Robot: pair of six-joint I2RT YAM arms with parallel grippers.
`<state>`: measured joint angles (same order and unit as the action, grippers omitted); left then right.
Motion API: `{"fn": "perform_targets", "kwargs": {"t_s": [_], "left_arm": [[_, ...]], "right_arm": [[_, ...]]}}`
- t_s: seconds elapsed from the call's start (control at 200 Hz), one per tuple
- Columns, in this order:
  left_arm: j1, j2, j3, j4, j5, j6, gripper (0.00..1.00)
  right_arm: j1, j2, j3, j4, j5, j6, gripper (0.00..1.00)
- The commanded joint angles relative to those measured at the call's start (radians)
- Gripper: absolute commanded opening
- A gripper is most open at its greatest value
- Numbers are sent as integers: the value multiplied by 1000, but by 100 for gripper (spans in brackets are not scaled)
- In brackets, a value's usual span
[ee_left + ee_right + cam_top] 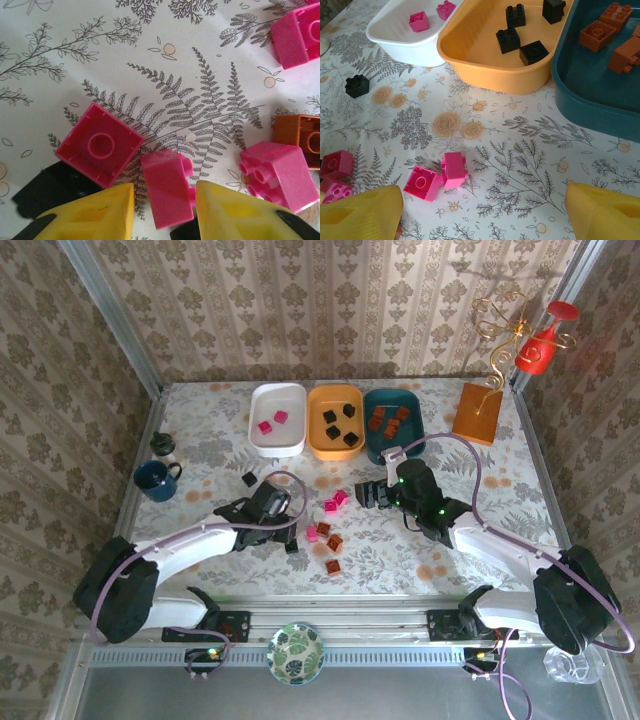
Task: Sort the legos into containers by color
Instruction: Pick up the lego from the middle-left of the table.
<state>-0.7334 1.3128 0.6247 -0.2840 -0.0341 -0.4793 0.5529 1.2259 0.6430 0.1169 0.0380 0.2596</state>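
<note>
My left gripper [165, 210] is low over the table, its yellow fingers close on either side of a pink lego [167, 187] lying on its side. The right finger meets its studs; a strip of table shows on the left, so the jaws are open. More pink legos [99, 145] [277, 172], a brown one [300, 134] and a black one [50, 192] lie around it. The right gripper [482, 220] hangs wide open above two pink legos [454, 170]. The white tray [278, 388] holds pink legos, the orange tray [335, 452] black ones and the teal tray [412, 400] brown ones.
A lone black lego [249, 478] lies behind the left arm. A blue mug [155, 480] and a small dark jar [163, 445] stand at the left edge. An orange stand with gold wire [478, 412] is back right. A patterned bowl [296, 652] sits on the front rail.
</note>
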Motion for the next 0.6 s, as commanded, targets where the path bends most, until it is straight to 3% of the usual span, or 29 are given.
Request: {"fn": "perform_targets", "kwargs": {"t_s": [0.0, 0.595], "left_arm": [[-6, 37, 33, 12, 22, -8, 38], [-35, 153, 65, 24, -24, 16, 40]], "right_arm": [[0, 5, 0, -2, 23, -16, 86], [1, 20, 6, -6, 29, -16, 86]]}}
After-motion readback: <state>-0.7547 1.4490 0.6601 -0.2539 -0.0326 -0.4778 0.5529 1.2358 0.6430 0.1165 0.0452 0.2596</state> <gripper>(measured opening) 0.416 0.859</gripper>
